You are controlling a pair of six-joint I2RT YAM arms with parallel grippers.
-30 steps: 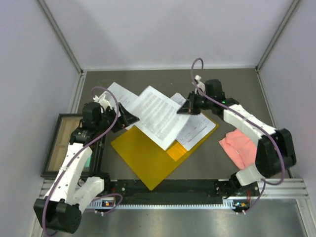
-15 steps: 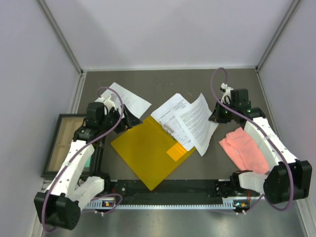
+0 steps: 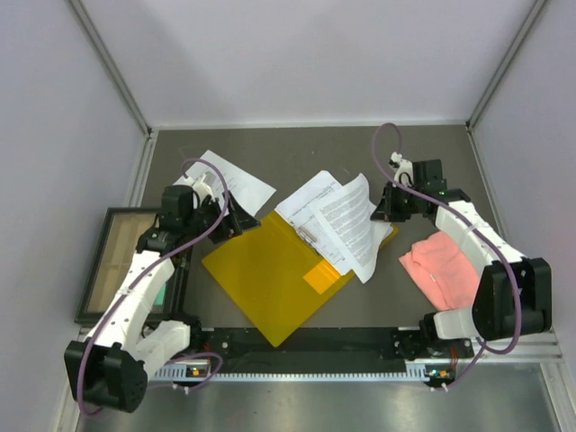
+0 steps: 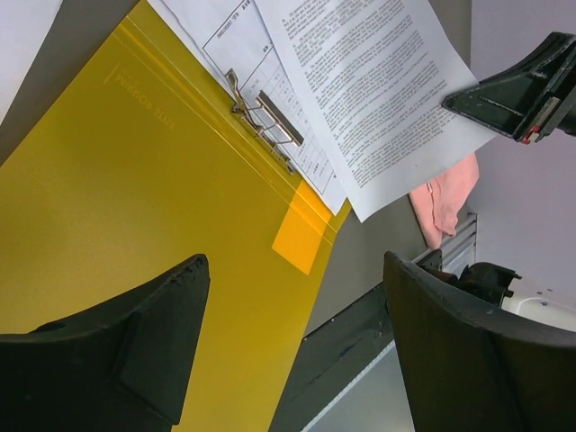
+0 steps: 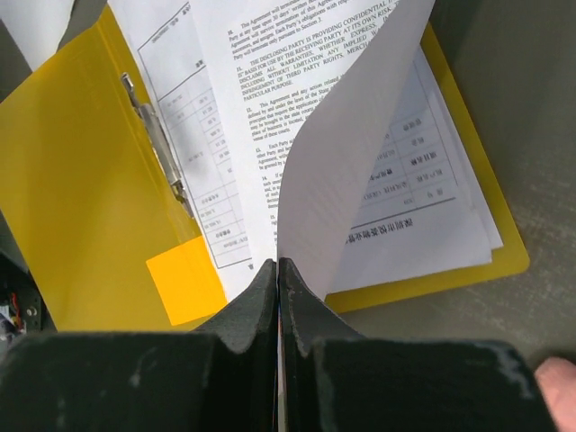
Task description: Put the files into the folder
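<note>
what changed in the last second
The right gripper carried the top sheet rightward across the folder, still pinching its edge; the sheet now drapes curled over the stack inside. The open left gripper, folder, pink cloth and the loose sheet at the back left stayed put.

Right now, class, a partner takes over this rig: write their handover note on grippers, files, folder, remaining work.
The left gripper is open, empty, over the left flap of the folder.
The right gripper is shut on the top sheet, which curls upward.
Done: folder open, stack on its right half by the metal clip.
Left: lay the top sheet flat, fetch the loose sheet at far left, close the folder.
</note>
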